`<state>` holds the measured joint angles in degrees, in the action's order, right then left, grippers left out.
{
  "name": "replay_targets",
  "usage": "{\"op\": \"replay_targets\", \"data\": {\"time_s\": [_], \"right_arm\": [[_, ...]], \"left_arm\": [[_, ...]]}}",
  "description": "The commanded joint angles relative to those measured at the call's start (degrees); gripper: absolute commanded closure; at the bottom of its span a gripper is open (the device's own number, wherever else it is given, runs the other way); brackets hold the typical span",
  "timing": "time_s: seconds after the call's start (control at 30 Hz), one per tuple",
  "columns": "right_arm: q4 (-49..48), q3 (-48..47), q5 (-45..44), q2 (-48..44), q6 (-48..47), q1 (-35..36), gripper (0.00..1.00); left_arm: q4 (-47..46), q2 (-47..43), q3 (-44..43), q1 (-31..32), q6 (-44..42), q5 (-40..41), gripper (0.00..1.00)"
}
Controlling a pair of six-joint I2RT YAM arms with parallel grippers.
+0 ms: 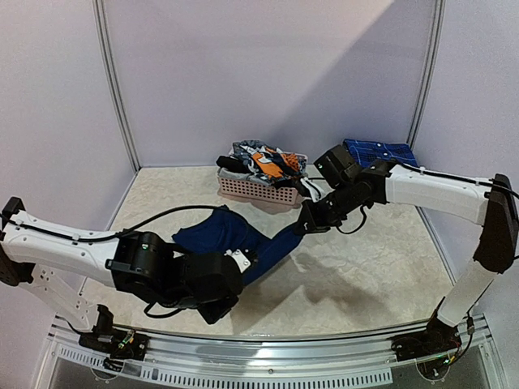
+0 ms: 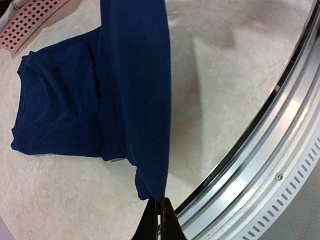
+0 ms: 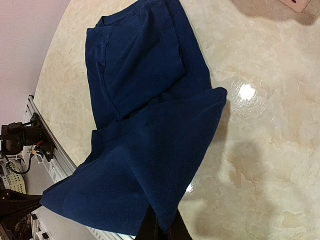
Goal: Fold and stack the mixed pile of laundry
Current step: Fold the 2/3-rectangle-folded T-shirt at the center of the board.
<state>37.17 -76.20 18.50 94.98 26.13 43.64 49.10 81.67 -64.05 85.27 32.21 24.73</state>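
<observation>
The navy garment [image 1: 251,243] hangs taut between both arms, its long axis running from the left jaws near the front rail [image 1: 268,350] up-right to the right jaws; each pair is pinched shut on a cloth edge; its other half lies on the bench [image 1: 365,275] leftward; open bench lies right, the basket [image 1: 259,192] behind.

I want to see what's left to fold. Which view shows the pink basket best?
Top external: nearly the whole basket shows, laundry pile heaped inside. Left wrist catches only one corner beyond the navy garment; right wrist, at most a pink sliver at its top edge.
</observation>
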Motion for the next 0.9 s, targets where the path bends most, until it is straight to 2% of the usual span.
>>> {"op": "replay_targets", "data": {"time_s": [0.0,0.47,0.87], "right_arm": [[3.28,-5.23,-1.36,4.22,-2.06,-0.29,1.0],[8.53,-22.14,-0.71,15.56,-4.85,-0.66,1.0],[11.62,-33.38,1.47,23.57,-6.32,-2.51,1.0]], "left_arm": [[3.44,-4.63,1.98,-2.79,0.12,2.89,1.0],[3.53,-13.1,6.84,-12.77,-2.03,2.24,1.0],[2.8,-14.87,7.92,-21.28,-5.25,1.58,1.0]]}}
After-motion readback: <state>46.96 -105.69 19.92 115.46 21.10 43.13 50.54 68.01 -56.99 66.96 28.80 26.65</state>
